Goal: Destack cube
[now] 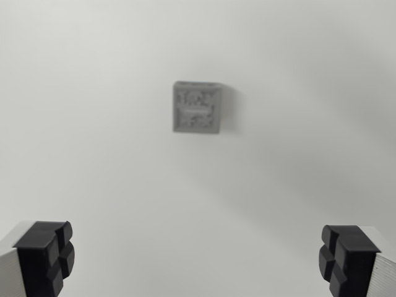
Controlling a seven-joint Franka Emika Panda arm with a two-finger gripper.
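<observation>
We see the cube (197, 109) above the middle of the wrist view, slightly toward the view's left, resting on a plain white surface (105, 161). It is grey, and we look down on its top face, which carries raised or recessed markings; the picture is too blurred for us to read them. A soft shadow lies just beside it on the wrist view's right. We cannot tell from this view whether it is a single cube or one sitting on another, since only the top face and a thin strip of its far edge show.

The gripper (197, 263) is at the bottom of the view, well apart from the cube. We note its jaws spread wide, one black pad (48, 255) at the left corner and the other at the right corner, with nothing between them but bare surface.
</observation>
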